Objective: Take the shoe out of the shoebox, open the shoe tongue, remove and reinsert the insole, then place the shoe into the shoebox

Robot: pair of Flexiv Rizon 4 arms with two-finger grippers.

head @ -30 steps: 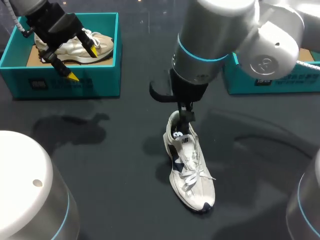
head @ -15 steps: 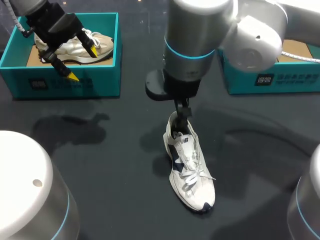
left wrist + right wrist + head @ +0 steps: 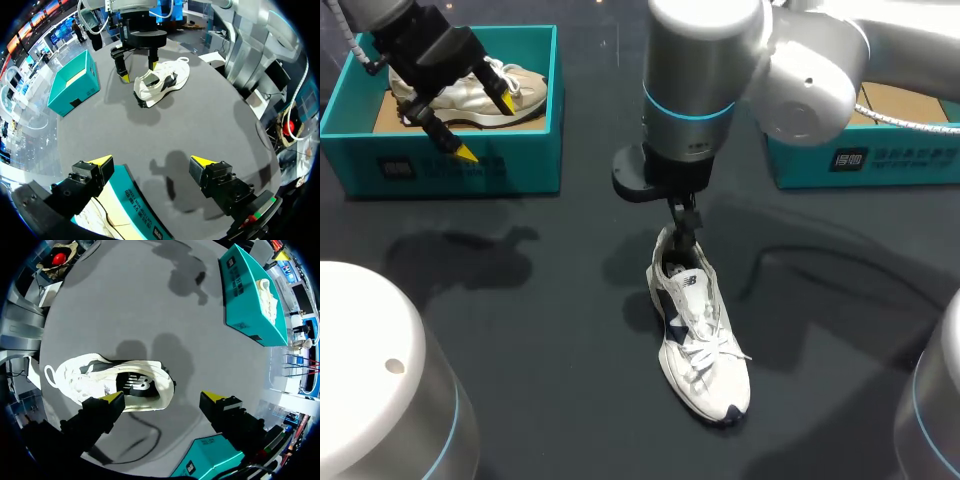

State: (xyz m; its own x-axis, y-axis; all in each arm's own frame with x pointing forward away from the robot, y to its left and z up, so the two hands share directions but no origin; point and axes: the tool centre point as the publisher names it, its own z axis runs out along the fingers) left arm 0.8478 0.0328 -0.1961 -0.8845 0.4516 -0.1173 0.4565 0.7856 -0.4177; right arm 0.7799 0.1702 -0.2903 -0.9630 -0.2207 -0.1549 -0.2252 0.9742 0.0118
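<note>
A white shoe with navy trim [image 3: 700, 340] lies on the dark table, toe toward the front edge. My right gripper [image 3: 682, 232] hangs just above its heel opening, open and holding nothing. In the right wrist view the right gripper [image 3: 164, 396] has the shoe's heel [image 3: 150, 386] below and between its spread fingers, and the dark insole shows inside. My left gripper [image 3: 486, 128] stands open over the front wall of the left teal shoebox [image 3: 450, 165], which holds a beige shoe [image 3: 485, 92]. From the left wrist view, the left gripper [image 3: 151, 161] looks toward the white shoe [image 3: 162, 82].
A second teal shoebox [image 3: 865, 155] with a bare cardboard floor stands at the back right, close behind my right arm. The left shoebox [image 3: 250, 295] is far from the white shoe across open table.
My right arm has swung left and its gripper has shifted slightly over the shoe's heel. The left arm and both shoes have stayed put.
</note>
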